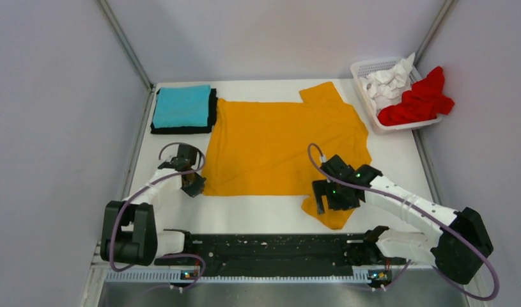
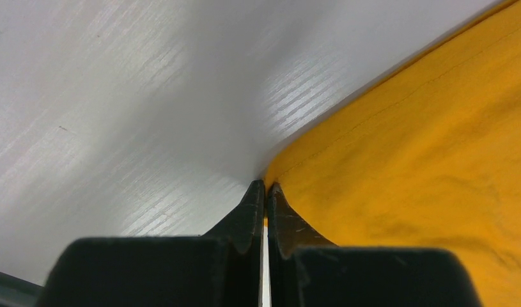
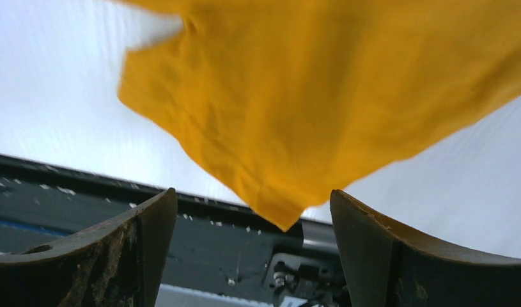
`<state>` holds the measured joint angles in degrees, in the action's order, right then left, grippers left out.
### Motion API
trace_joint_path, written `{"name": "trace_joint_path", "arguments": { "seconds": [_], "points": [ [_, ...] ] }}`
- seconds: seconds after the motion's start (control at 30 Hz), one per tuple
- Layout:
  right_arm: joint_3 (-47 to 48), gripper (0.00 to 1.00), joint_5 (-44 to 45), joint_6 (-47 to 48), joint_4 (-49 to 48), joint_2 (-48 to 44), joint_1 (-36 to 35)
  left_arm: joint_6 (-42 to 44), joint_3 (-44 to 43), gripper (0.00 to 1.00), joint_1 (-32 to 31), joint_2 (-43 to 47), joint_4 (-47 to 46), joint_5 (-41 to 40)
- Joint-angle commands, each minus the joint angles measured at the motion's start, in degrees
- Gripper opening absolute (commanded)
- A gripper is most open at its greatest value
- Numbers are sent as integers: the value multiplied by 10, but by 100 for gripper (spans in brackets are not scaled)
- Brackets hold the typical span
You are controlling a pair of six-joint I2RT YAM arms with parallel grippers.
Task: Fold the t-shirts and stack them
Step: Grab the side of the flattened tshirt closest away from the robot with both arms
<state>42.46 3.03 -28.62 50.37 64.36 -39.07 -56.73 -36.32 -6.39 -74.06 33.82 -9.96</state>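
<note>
The mustard-orange t-shirt (image 1: 277, 144) lies spread flat in the middle of the table. My left gripper (image 1: 195, 188) is at its near left corner and is shut on the hem there; the left wrist view shows the fingertips (image 2: 265, 185) pinched on the cloth edge (image 2: 404, 160). My right gripper (image 1: 331, 203) is open over the shirt's near right sleeve. In the right wrist view the sleeve tip (image 3: 296, 115) hangs between the spread fingers (image 3: 252, 198) without touching them. A folded turquoise t-shirt (image 1: 181, 105) lies on a folded black one (image 1: 181, 130) at the far left.
A white mesh basket (image 1: 366, 67) at the far right corner holds a crumpled white t-shirt (image 1: 385, 83) and a red one (image 1: 424, 99) that spills over its rim. Grey walls close in the table on both sides. A black rail (image 1: 270, 246) runs along the near edge.
</note>
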Motion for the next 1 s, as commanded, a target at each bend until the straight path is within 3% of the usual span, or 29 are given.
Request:
{"name": "trace_joint_path", "arguments": {
  "seconds": [0.0,0.27,0.5,0.6,0.67,0.7,0.83,0.97],
  "points": [
    [-43,84,-27,-67,68,-36,-33,-4,27,0,0,24,30,9],
    [-98,65,-81,-87,-3,-3,-39,-12,36,0,-1,37,22,13],
    [-91,56,-4,-124,-39,42,-39,-16,41,0,-4,38,0,27],
    [-97,32,23,-140,-38,66,-39,-17,42,0,-4,39,-1,28],
    [-83,12,30,-164,11,66,-39,-17,40,0,-5,39,3,38],
    [-77,10,35,-171,37,56,-39,-21,41,0,-7,42,7,41],
    [-38,9,38,-189,147,3,-39,-46,57,0,-23,68,36,47],
    [-2,8,16,-188,196,-22,-40,-92,89,0,-46,137,80,50]
  ]
}}
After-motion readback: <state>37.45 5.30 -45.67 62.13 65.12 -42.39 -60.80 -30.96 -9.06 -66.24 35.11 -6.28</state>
